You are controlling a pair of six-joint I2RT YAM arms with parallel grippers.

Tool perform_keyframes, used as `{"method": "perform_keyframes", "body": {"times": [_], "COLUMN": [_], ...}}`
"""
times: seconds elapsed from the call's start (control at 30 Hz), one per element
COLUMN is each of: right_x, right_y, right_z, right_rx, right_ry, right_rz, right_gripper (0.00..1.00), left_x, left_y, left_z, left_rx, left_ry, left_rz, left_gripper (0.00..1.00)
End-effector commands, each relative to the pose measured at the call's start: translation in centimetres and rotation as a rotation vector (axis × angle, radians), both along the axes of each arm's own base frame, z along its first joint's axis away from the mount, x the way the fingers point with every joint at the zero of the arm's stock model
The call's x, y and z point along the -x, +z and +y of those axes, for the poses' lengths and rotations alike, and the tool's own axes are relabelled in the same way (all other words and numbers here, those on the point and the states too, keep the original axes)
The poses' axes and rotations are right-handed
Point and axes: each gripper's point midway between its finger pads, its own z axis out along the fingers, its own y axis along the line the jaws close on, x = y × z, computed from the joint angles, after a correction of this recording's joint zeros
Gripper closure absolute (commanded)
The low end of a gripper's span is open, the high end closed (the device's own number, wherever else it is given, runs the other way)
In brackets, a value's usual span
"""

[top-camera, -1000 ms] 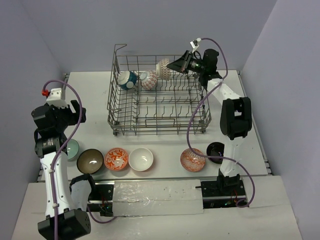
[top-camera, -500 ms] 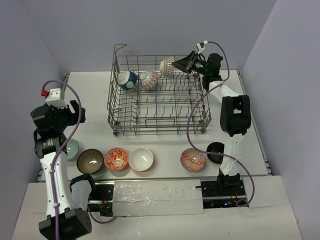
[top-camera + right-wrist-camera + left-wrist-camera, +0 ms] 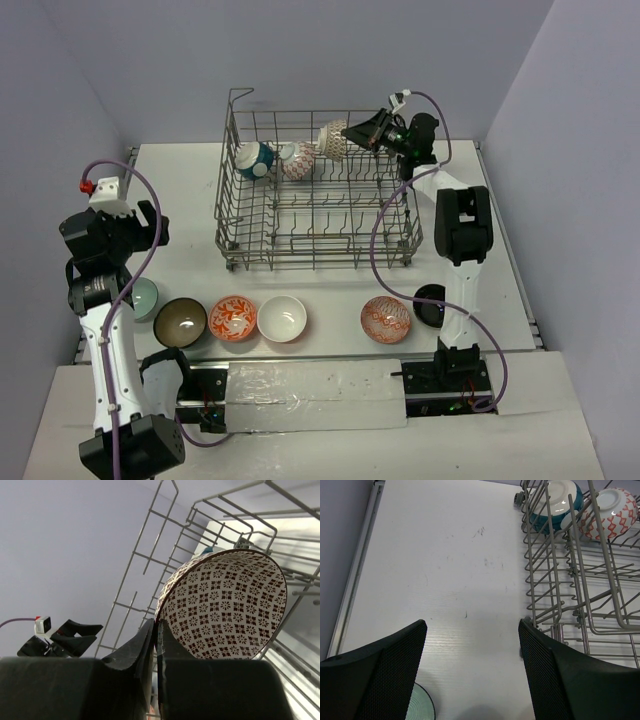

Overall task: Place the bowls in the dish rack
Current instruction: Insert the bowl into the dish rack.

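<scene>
The grey wire dish rack (image 3: 316, 236) stands mid-table. A teal bowl (image 3: 254, 160) and a red-patterned bowl (image 3: 297, 160) lean in its back row; both show in the left wrist view, the teal bowl (image 3: 555, 500) and the red-patterned bowl (image 3: 612, 507). My right gripper (image 3: 352, 133) is shut on the rim of a grey-patterned bowl (image 3: 333, 140) and holds it tilted over the rack's back right; in the right wrist view the gripper (image 3: 157, 630) pinches that bowl (image 3: 225, 605). My left gripper (image 3: 472, 630) is open and empty above the table, left of the rack (image 3: 560, 595).
Along the near edge sit a pale green bowl (image 3: 146, 297), a brown bowl (image 3: 181, 321), an orange-patterned bowl (image 3: 233, 317), a white bowl (image 3: 282, 318), a red-patterned bowl (image 3: 386, 319) and a black bowl (image 3: 432, 305). The rack's raised loop (image 3: 238, 98) stands at its back left corner.
My right wrist has turned and the grey-patterned bowl has shifted slightly right and down over the rack's back row. The left arm has barely moved.
</scene>
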Motion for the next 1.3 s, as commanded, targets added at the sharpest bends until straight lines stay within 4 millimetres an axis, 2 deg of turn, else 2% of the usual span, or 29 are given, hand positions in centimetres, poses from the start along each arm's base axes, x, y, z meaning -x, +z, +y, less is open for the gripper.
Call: {"method": "perform_keyframes", "body": {"times": [0.0, 0.23, 0.6, 1.27], "right_x": [-0.1, 0.1, 1.0, 0.8], "right_y": [4.9, 5.1, 6.6, 2.5], "right_z": [0.2, 1.0, 1.9, 2.2], "right_rx": [-0.024, -0.025, -0.052, 0.023], "right_ry": [0.003, 0.029, 0.066, 0.063], "right_rz": [-0.169, -0.182, -0.214, -0.183], "right_gripper": [1.0, 1.0, 1.0, 1.0], "left_x": [-0.2, -0.1, -0.1, 0.0], "left_y": [1.0, 1.0, 0.9, 0.7], "left_z": [-0.2, -0.1, -0.2, -0.4], "left_rx": [-0.007, -0.012, -0.013, -0.017], "left_ry": [-0.019, -0.019, -0.021, -0.032], "left_rz": [-0.033, -0.037, -0.037, -0.037], "left_gripper": [0.21, 0.21, 0.21, 0.22]}}
